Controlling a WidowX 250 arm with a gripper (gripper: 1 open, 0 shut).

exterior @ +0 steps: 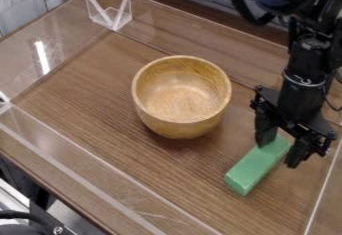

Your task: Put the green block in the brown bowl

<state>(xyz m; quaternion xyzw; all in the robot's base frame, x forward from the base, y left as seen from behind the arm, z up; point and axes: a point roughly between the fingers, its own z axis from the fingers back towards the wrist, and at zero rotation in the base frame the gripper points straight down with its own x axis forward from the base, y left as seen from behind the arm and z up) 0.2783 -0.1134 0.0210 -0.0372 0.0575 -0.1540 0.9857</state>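
Note:
The green block (254, 173), a flat matte bar, lies on the wooden table at the right, running diagonally from near-left to far-right. My gripper (291, 147) points straight down over its far end. One black finger stands on each long side of the block, and they look pressed against it. The block still rests on the table. The brown bowl (182, 96), round, thick-walled and empty, stands to the left of the gripper, a short gap away from it.
Clear acrylic walls (80, 159) ring the table on the left, back and front. A small clear stand (110, 12) sits at the back left. The table's right edge runs close beside the gripper.

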